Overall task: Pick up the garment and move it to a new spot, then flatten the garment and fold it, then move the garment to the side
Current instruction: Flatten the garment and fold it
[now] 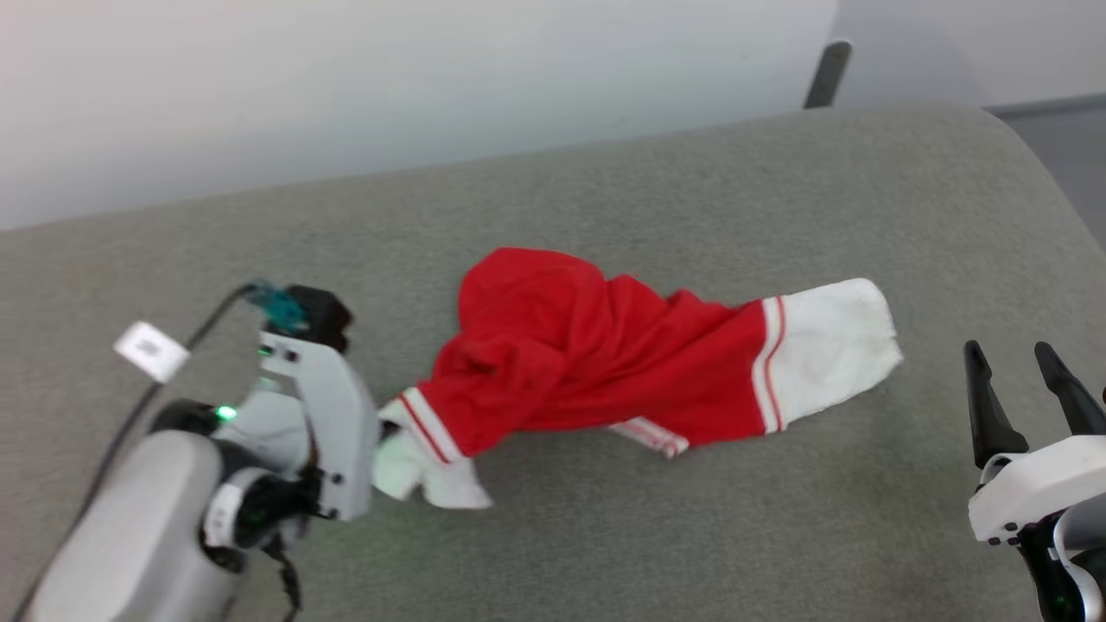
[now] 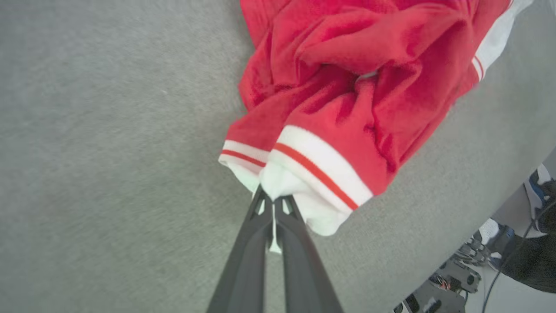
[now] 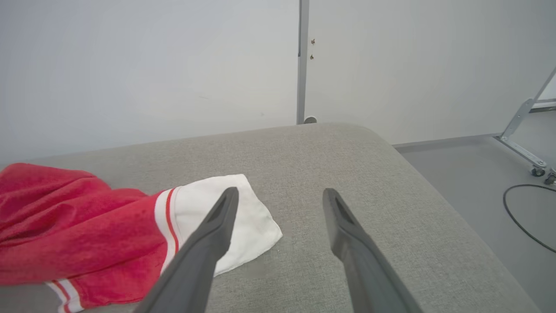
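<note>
Two white sleeves show on the bunched garment (image 1: 570, 345), its front folded out of sight. Left gripper (image 2: 273, 203) clamps one sleeve's edge; right gripper (image 1: 1009, 349) stands spread, empty.

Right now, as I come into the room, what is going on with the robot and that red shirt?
The robot's left gripper is shut on a white sleeve of the garment, which lies crumpled on the grey cushioned surface. The right gripper is open and holds nothing; it hovers beside the other sleeve, not touching it. The garment is not yet flattened or folded.
</note>
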Robot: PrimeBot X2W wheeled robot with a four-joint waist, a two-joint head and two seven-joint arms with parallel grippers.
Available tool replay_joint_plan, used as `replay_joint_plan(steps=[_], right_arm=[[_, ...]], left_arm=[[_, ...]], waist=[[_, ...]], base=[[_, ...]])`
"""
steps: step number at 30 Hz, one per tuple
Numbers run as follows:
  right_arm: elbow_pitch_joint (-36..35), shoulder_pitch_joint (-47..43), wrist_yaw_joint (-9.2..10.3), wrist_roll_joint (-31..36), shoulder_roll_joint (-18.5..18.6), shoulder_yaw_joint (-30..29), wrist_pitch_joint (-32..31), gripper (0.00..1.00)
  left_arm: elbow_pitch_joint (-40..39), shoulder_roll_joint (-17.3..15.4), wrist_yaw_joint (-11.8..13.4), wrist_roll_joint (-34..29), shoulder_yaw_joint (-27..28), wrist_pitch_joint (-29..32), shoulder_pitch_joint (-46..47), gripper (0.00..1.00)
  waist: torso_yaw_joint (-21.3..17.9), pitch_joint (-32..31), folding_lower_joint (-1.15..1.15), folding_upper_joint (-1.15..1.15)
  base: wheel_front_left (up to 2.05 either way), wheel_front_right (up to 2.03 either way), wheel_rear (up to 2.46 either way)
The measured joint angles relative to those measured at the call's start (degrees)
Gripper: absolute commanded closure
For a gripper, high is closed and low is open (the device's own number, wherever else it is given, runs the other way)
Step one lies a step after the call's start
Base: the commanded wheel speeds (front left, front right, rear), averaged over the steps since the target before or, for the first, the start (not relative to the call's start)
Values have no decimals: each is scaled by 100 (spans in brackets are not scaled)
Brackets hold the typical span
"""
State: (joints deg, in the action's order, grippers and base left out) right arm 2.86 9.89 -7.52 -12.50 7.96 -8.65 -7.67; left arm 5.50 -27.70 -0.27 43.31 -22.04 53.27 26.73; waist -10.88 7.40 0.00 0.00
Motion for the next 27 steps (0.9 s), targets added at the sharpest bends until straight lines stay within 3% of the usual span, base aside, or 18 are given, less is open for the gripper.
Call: replay_joint_plan(steps=[12,23,25,26,27], right_arm=[[-264,-255,0,90,-37,31,-250,0],[-293,-310,0,41,15,167,-344,0],[-285,-309,0,32,23,183,-344,0],[-282,-309,0,29,25,193,-344,0],[-281,-309,0,21,27,202,-344,0]], left_arm=[[271,-673,24,-314,270,-388,-175,100],[1321,-282,-123,-296,160,-992,-363,100],[1447,-226,-162,-298,122,-1072,-353,62],[1501,-208,-178,-300,112,-1105,-338,51],[1538,-211,-193,-334,81,-1133,-313,16]], waist=[[401,-311,0,0],[416,-252,0,0],[422,-255,0,0],[427,-258,0,0],[433,-262,0,0]], base=[[0,0,0],[0,0,0],[0,0,0],[0,0,0],[0,0,0]])
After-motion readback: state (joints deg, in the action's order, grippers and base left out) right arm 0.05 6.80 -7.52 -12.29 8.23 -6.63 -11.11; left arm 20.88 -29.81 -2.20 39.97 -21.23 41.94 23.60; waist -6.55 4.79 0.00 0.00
